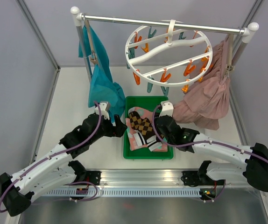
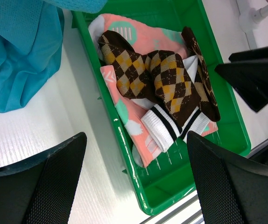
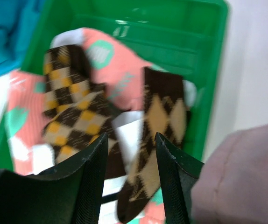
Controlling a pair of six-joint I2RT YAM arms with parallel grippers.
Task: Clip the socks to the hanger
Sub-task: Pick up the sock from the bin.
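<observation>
Over green tray [image 1: 145, 103], right pincer [image 3: 130, 137] part-open above socks [image 3: 73, 112], left pincer [image 2: 136, 137] wide

With the right wrist view blurred, whether the right pincer [image 3: 130, 140] touches the socks [image 3: 73, 116] cannot be told, and from above the right arm [image 1: 218, 147] hides its tips and part of the green tray [image 1: 148, 99].

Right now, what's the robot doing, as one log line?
left hand: open, by tray | right hand: part open over socks | socks: in tray | hanger: no socks yet
</observation>
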